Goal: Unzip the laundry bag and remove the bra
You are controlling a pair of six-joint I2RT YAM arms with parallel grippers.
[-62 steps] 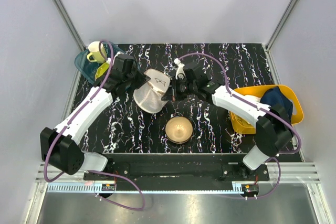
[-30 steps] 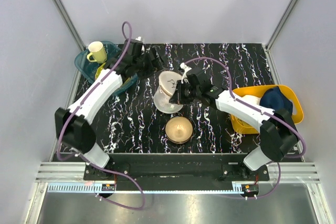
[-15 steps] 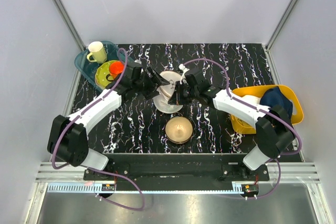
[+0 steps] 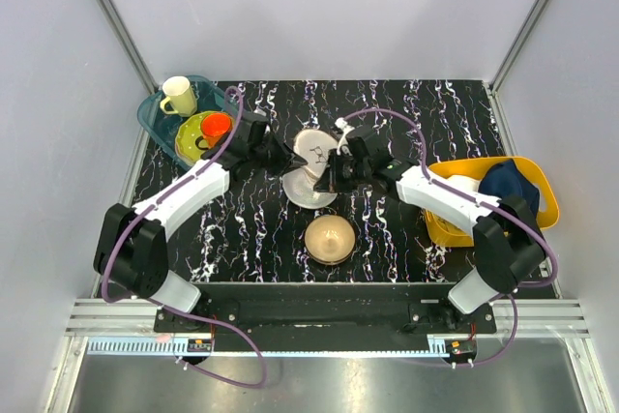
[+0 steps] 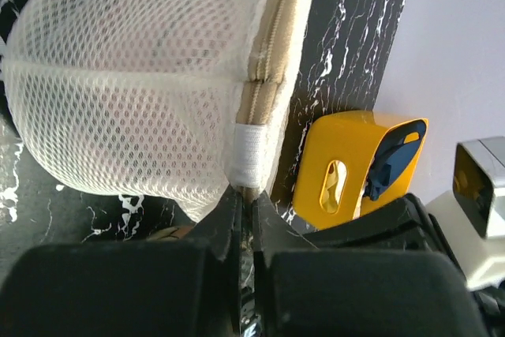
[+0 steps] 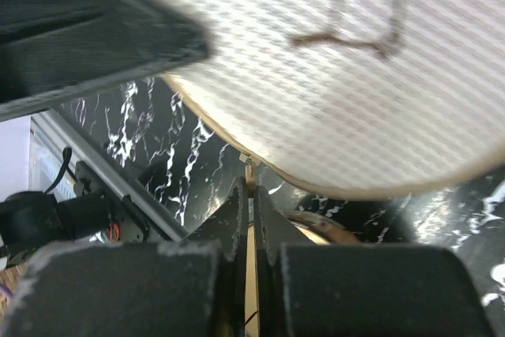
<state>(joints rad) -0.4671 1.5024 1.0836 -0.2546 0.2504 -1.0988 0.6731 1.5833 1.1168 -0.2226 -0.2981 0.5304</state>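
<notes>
You have the laundry bag (image 4: 309, 189) at the middle of the table (image 4: 387, 113), between your two arms, its round lid with the dark drawing turned upward. The stretch of zip seen from the left wrist is closed. Your left end effector (image 5: 245, 195) is pinched together on the white fabric tab (image 5: 248, 151) at the end of that zip seam. Your right end effector (image 6: 249, 187) is closed on the small zip pull (image 6: 249, 168) at the lid's edge. The bronze bowl (image 4: 329, 237) sits just in front of the bag. Off to your right, a yellow bin (image 4: 440, 231) holds a dark blue cloth (image 4: 508, 186). At far left, a teal tray (image 4: 150, 113) carries cups and a green plate (image 4: 191, 132).
</notes>
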